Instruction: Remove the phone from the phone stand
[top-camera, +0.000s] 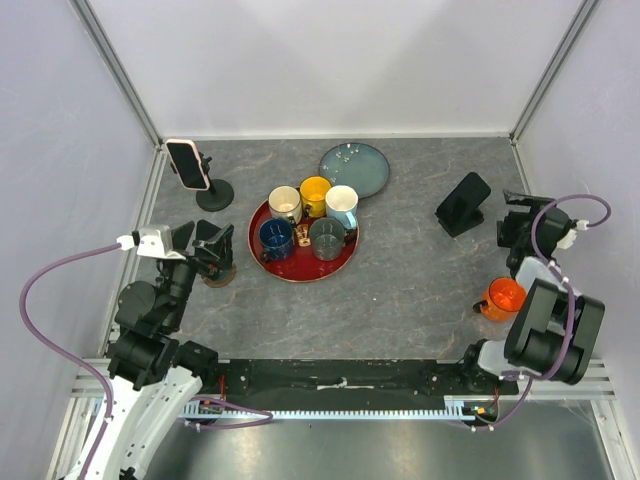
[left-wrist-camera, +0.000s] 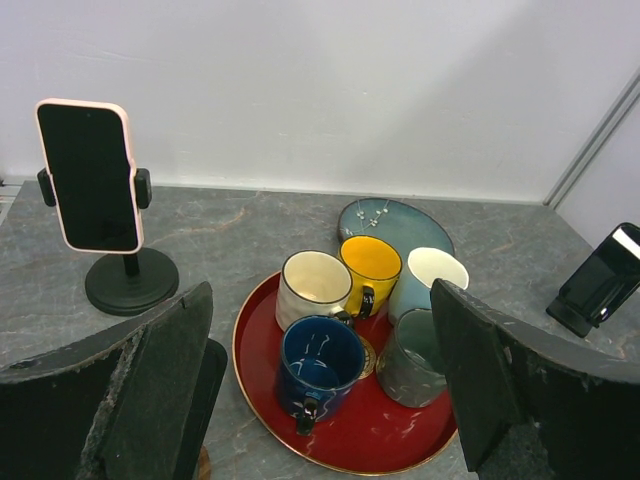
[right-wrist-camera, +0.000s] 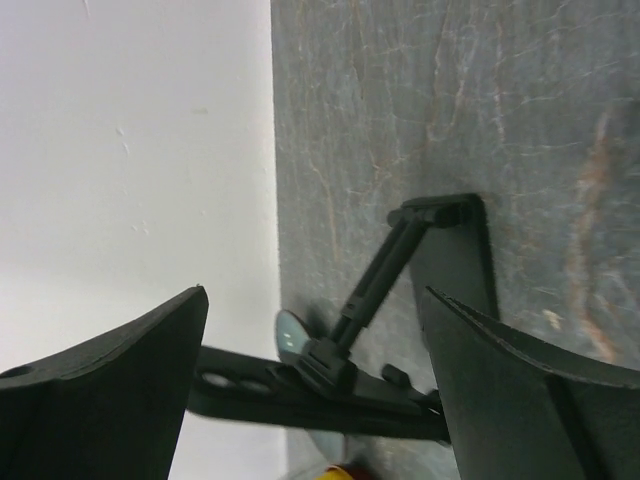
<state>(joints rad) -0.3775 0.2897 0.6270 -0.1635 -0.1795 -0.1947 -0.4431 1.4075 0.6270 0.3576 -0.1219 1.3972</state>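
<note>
2 claws released, empty: left claw (left-wrist-camera: 320, 300), right claw (right-wrist-camera: 312, 300) | side clamps (left-wrist-camera: 143, 188) pinch phone (left-wrist-camera: 90, 175) upright on stand (left-wrist-camera: 131, 282) | you likely lift it free.

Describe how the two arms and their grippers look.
The left arm and right arm are black with bulky rounded joints. A purple cable loops off each wrist. The left arm's lower shell is white. The fingers are broad matte black wedges with scuffed edges.
</note>
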